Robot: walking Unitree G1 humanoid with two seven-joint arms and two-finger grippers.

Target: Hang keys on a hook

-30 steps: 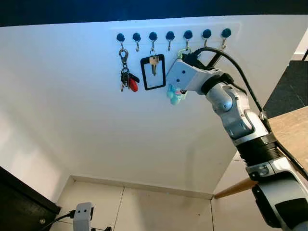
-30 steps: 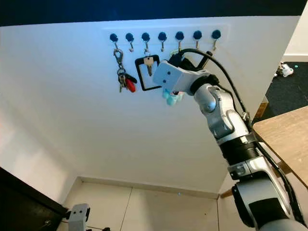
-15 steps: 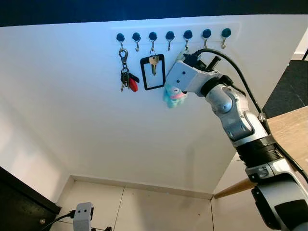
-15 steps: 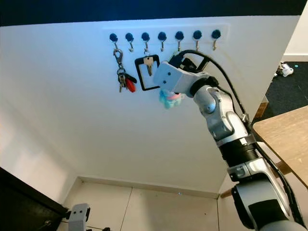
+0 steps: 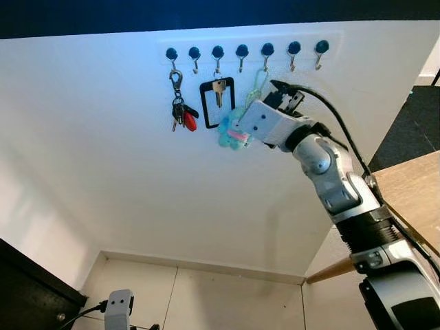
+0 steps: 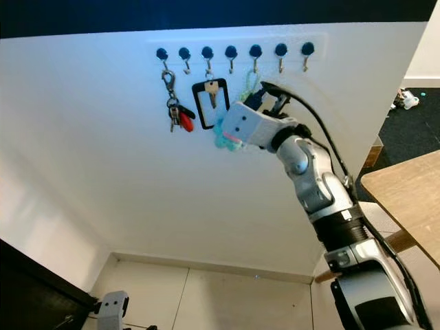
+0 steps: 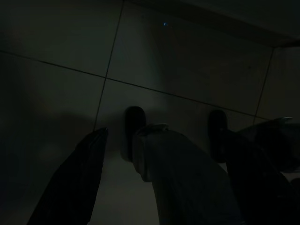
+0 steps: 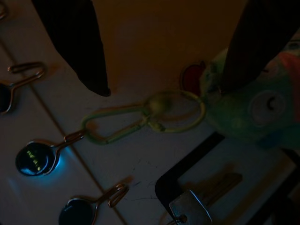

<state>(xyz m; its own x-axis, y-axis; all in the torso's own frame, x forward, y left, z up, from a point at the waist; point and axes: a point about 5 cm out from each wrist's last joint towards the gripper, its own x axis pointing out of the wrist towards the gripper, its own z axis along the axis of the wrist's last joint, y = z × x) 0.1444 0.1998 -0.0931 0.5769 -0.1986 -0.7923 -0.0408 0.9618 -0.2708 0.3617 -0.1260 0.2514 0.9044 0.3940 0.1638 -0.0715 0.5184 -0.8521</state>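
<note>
A rail of several blue-knobbed hooks (image 5: 242,50) runs along the top of the white wall. The keychain's green carabiner (image 8: 112,124) hangs on the fifth hook (image 5: 267,49), with its green loop (image 5: 258,81) running down to a teal plush charm (image 5: 230,136). My right gripper (image 8: 159,89) is open just in front of the carabiner and ring. One finger (image 8: 79,42) is beside the ring and the other crosses the plush (image 8: 253,108). The left gripper (image 7: 164,187) hangs low over the dim floor, fingers apart.
A key bunch with a red fob (image 5: 182,113) hangs on the first hook and a black-framed key tag (image 5: 218,103) on the third. A wooden tabletop (image 5: 412,185) juts in at the right. Tiled floor (image 5: 206,295) lies below, with dark furniture (image 5: 27,295) at the lower left.
My right gripper has drawn back down from the fifth hook and opened. The carabiner now hangs on that hook and the plush has swung left.
</note>
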